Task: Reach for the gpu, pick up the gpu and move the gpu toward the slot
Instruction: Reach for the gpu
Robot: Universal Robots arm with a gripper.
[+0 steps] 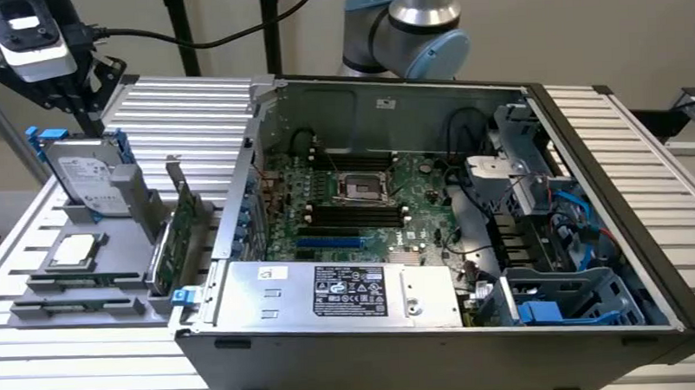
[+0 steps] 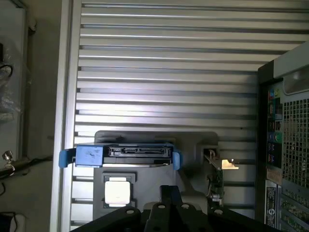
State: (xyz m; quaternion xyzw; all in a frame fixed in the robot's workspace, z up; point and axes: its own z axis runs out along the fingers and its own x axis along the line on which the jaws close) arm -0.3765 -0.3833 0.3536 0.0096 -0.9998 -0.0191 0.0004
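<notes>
The gripper [image 1: 82, 105] hangs in the air at the exterior view's far left, above the hard drive [image 1: 93, 181] in its blue frame, touching nothing. Whether it is spread or pressed together cannot be told. The gpu [image 1: 188, 222] stands on edge in the grey holder [image 1: 91, 306] on the ribbed table [image 1: 188, 105], just beside the open computer case [image 1: 446, 352], well apart from the gripper. In the wrist view the gpu shows edge-on, its silver bracket at the far end. A processor chip [image 1: 75, 250] lies flat in the holder near the hard drive.
</notes>
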